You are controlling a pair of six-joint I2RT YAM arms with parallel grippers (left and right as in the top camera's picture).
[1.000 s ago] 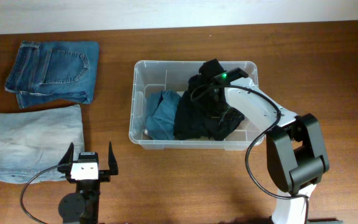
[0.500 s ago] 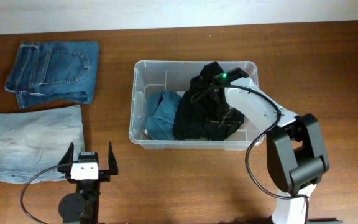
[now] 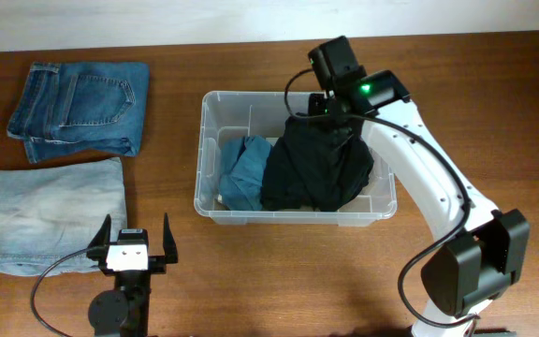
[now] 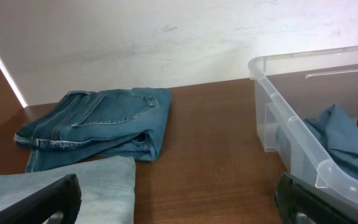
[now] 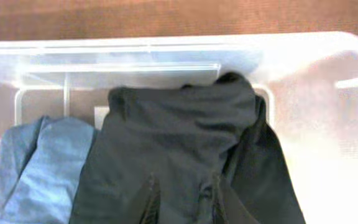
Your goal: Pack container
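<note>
Overhead: the clear container (image 3: 202,159) sits mid-surface (image 3: 279,281), with a blue garment (image 3: 241,173) inside. My right claw (image 3: 330,112), above the far rim, is empty; a black garment (image 3: 316,168) lies in the container. My left claw (image 3: 138,245) sits near the front edge.

Left wrist: my left claw (image 4: 179,208) is spread wide and empty, with the container (image 4: 291,134) to its right.

Right wrist: my right claw (image 5: 182,199) is partly open and empty above the black garment (image 5: 179,124) in the container (image 5: 166,46).

a brown wooden table (image 3: 279,271) carries three things: dark blue folded jeans (image 3: 80,108) at the far left, pale blue folded jeans (image 3: 52,213) just beside them on the robot's side, and the clear container (image 3: 203,150) near the middle, well apart from both
</note>
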